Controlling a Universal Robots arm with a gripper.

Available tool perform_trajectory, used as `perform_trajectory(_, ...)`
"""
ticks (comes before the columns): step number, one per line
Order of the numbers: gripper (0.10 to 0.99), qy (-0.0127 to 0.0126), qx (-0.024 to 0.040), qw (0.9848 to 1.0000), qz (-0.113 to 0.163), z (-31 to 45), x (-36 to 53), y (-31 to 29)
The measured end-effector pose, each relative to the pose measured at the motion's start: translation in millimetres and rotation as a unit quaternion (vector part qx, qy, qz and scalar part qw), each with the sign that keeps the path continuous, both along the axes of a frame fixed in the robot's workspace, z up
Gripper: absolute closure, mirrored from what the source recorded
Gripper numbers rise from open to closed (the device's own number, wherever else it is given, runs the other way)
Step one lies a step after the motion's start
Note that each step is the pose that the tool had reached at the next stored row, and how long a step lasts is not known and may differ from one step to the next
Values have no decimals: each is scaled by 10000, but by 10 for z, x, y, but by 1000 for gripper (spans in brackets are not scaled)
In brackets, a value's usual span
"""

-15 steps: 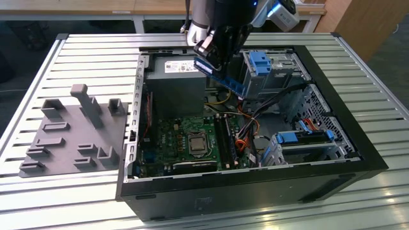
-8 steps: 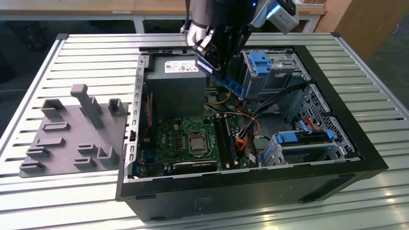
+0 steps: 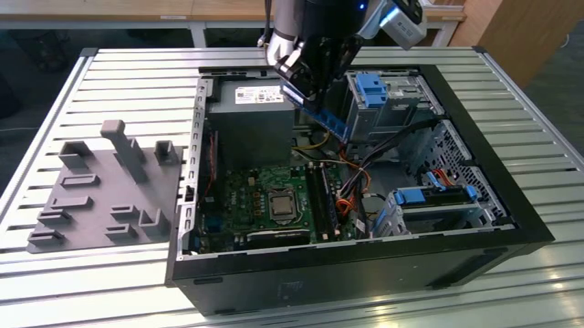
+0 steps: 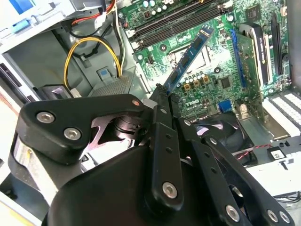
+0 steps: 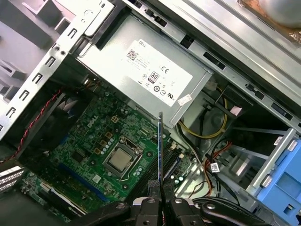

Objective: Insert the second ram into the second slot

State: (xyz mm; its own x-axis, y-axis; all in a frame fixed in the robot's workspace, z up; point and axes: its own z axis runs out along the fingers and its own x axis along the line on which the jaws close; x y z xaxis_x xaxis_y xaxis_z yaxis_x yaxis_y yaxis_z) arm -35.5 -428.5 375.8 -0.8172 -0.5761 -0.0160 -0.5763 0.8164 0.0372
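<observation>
Starting at the exterior view's left, a grey fixture plate [image 3: 100, 184] with upright posts lies on the slatted table [image 3: 137, 75], just beside the open computer case [image 3: 365, 280]. Inside the case, the power supply [image 3: 251, 116] sits at the far side. The green motherboard [image 3: 246, 198] lies flat nearer the camera, with the dark memory slots [image 3: 321, 195] running just to the right of its processor socket [image 3: 278, 203].

Above the board hangs the gripper [image 3: 306, 72], its fingers drawn in tight around the middle of the second ram [image 3: 330, 123]. The blue stick juts out tilted in the air, one end toward the slots and apart from them. In the second wrist view the second ram [image 4: 190, 54] reaches out from the gripper [image 4: 162, 94] over the board. In the first wrist view it [image 5: 160, 141] shows edge-on as a thin line rising from the gripper [image 5: 161, 186].

Farther right in the exterior view stand two blue drive caddies [image 3: 370, 89], with loose cables between them and the board.

The stick looks light and stiff but thin and fragile. Its flat faces near the middle seem the safest hold, clear of the contact edge. With so narrow a grip it could twist if pushed off-line.
</observation>
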Motion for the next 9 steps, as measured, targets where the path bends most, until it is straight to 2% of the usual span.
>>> perform_trajectory(9, 949, 0, 0, 9998, -222, -1, 0, 0)
